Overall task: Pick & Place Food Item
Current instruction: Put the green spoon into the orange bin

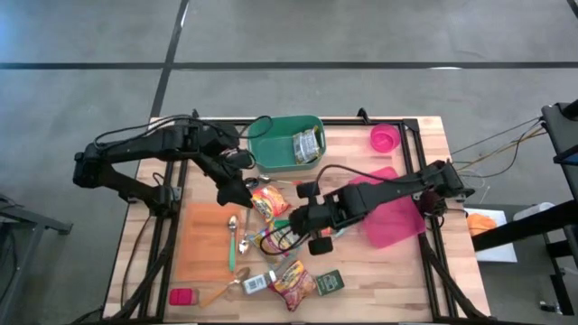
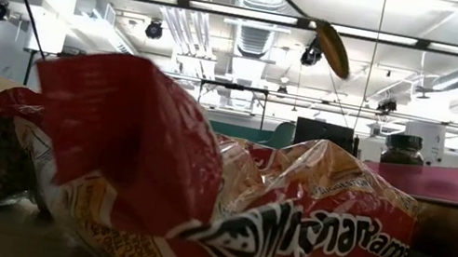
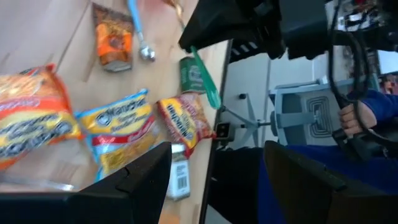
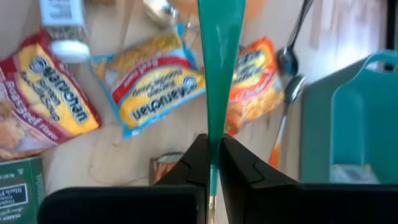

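Observation:
Several ramen packets lie flat on the wooden table: an orange one (image 1: 269, 200), a blue-edged yellow one (image 4: 155, 87) and a red one (image 1: 293, 284). My left gripper (image 1: 246, 188) hovers open just left of the orange packet, with nothing between its fingers (image 3: 143, 180). My right gripper (image 4: 214, 155) is at mid-table, above the packets, shut on a long green utensil (image 4: 221, 62). The utensil also shows in the left wrist view as a green spoon (image 3: 204, 78) hanging below the right arm. My right gripper pinches the green utensil partway along (image 4: 216, 134) between its two fingers. The fingers slant downward, and the utensil lies crosswise to them, sticking out on both sides. Its wider end (image 3: 213, 98) hangs free, and the whole utensil is clear of the table.
A green bin (image 1: 287, 143) with a packet inside stands at the back. A pink bowl (image 1: 384, 138) and pink board (image 1: 393, 217) are on the right, an orange cutting board (image 1: 208, 239) with spoons on the left. A spice jar (image 1: 256, 283) and green box (image 1: 330, 283) lie near the front. A person's hand (image 3: 354, 118) shows beyond the table.

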You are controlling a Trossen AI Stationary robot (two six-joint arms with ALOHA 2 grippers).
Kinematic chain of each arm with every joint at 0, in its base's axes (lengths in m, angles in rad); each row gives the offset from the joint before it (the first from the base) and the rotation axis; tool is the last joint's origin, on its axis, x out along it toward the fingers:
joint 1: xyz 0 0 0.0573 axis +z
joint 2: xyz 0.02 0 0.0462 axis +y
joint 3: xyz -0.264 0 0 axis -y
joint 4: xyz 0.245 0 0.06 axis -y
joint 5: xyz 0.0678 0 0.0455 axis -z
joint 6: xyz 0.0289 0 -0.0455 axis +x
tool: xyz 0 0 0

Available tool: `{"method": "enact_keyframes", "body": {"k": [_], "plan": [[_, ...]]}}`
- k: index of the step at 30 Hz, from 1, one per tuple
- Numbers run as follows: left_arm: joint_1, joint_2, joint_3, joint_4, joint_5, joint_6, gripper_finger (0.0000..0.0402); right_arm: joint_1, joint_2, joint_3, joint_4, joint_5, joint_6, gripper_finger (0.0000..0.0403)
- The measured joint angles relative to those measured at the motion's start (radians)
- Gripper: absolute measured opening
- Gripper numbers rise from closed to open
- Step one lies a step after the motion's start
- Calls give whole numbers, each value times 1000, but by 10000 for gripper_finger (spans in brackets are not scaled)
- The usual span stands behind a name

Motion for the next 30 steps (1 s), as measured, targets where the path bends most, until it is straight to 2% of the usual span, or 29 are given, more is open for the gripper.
{"method": "enact_keyframes", "body": {"k": [4,10,15,22,30], "plan": [[-17,41,0,43,9,-5,257,-3,0,45,-2,-1,-46,11],[-14,57,0,103,57,-9,257,-3,0,76,-64,-4,-32,11],[-21,79,0,213,123,-91,257,-9,0,68,-65,-4,-72,11],[-27,148,0,239,124,-190,257,-45,0,63,-66,22,-120,11],[-27,211,0,271,132,-213,257,-74,0,78,-65,24,-166,11]]}}
